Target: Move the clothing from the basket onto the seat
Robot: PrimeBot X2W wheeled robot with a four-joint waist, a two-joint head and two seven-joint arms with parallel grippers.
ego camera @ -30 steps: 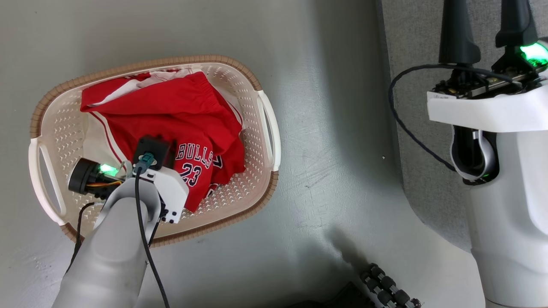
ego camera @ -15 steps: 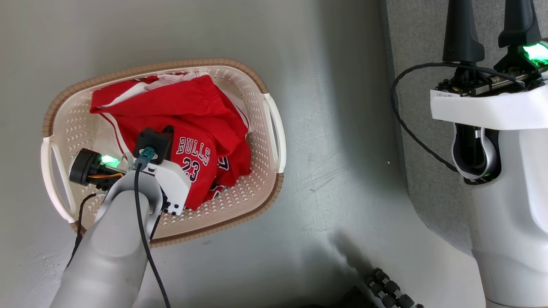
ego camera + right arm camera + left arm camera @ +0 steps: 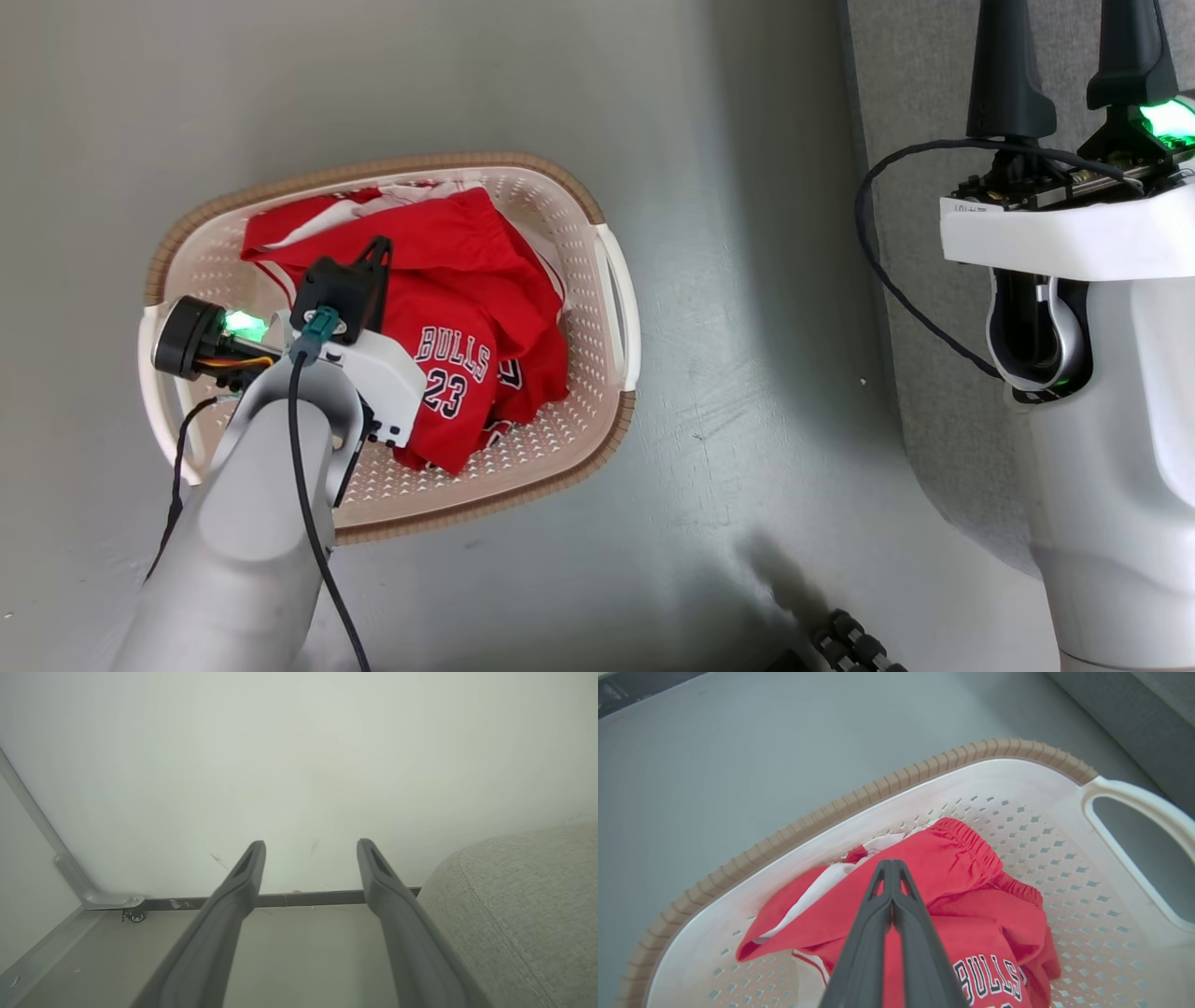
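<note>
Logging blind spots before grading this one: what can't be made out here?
- Left wrist view: whether the shut left tool pinches any clothing; its own fingers cover the contact.
- Head view: the left arm hides the basket's near-left part.
- Head and right wrist views: the seat runs off the right edge.

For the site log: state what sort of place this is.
Probably an indoor test room staged as a home: a laundry basket of red clothing on a bare grey floor, near a grey upholstered seat and a white wall.
</note>
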